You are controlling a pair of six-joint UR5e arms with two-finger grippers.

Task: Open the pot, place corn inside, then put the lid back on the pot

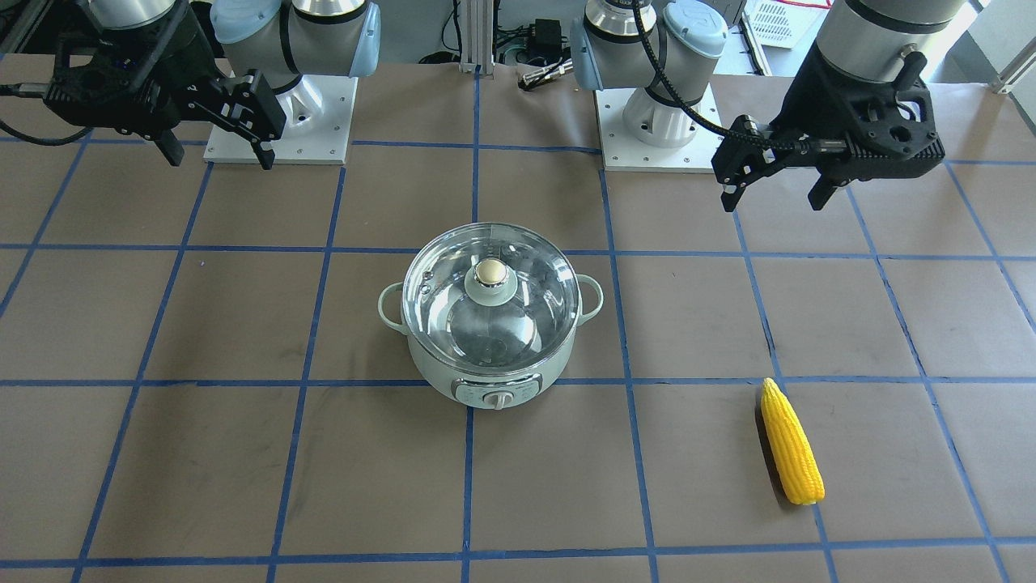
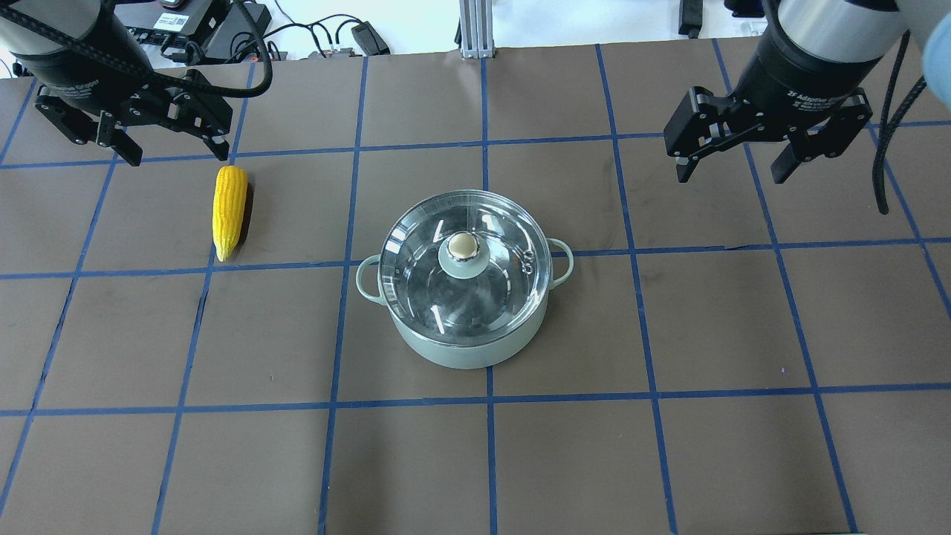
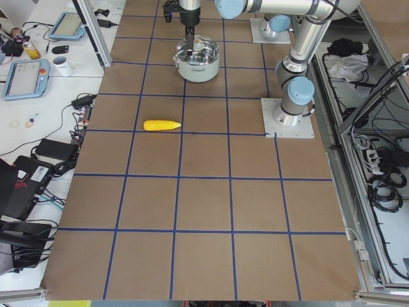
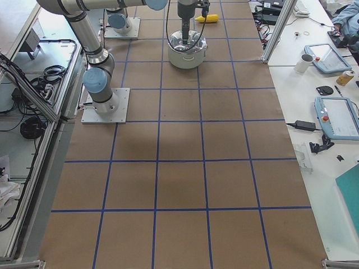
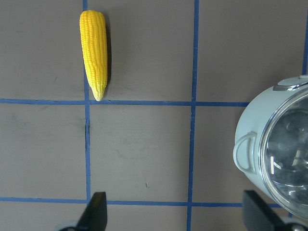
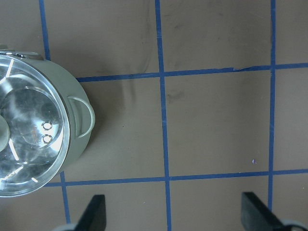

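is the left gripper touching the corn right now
Apart. The left wrist view shows the corn lying well clear of the left gripper, with bare table between it and the open jaws.

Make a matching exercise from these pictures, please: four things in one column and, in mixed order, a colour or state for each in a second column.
Column 1
1. pot
2. lid
3. corn
4. left gripper

Column 2
A. yellow, lying flat
B. open, empty
C. pale green, covered
D. clear glass, closing the pot

Pairs: 1-C, 2-D, 3-A, 4-B
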